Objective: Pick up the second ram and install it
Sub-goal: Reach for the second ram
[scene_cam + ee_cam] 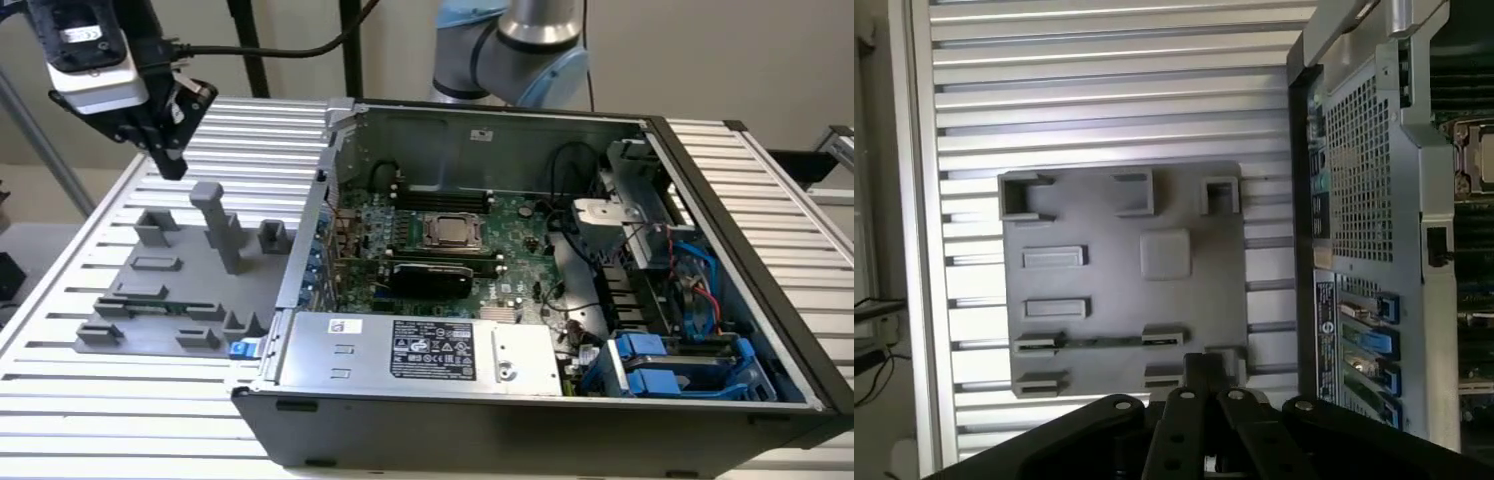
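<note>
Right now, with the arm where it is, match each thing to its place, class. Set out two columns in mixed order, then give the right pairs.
Things
1. gripper
2. second ram
3. silver processor
4. blue brackets

Places
A. near the middle of the open computer case
B. lying in holders on the grey fixture plate
C. in the air over the grey fixture plate
D. in the computer case's near corner, at the exterior view's right

Pairs: 1-C, 2-B, 3-A, 4-D
</note>
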Available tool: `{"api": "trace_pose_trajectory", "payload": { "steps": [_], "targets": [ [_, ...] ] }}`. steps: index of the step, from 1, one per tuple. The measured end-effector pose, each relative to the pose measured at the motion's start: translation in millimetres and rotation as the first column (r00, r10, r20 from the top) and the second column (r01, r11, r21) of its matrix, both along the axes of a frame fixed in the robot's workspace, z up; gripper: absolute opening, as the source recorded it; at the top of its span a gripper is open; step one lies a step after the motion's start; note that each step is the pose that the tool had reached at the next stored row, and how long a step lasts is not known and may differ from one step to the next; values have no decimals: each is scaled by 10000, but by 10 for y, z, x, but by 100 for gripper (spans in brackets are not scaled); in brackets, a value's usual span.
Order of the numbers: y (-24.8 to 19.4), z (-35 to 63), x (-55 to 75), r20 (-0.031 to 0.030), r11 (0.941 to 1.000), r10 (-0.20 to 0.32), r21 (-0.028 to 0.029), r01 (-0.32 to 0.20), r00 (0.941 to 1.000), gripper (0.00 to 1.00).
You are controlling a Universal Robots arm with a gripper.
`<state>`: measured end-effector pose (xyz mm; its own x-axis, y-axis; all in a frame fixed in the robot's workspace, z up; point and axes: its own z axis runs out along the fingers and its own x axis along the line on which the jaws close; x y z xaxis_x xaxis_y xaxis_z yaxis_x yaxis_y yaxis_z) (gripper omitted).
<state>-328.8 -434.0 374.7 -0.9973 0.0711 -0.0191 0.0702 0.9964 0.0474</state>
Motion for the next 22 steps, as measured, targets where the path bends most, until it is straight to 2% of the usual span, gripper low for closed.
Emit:
{"api": "trace_pose_trajectory", "payload": {
  "steps": [9,13,15,16,22],
  "targets": [
    [-2,-132,-410,-5,10000,0,-30,0,10000,0],
    [-2,-182,-587,-49,10000,0,-38,0,10000,0],
    [-5,-192,-608,-139,10000,2,-36,-2,9999,0],
    [-5,-191,-609,-155,10000,1,-37,-2,9999,0],
    [-5,-191,-609,-157,10000,-6,-31,5,9999,0]
  ]
}}
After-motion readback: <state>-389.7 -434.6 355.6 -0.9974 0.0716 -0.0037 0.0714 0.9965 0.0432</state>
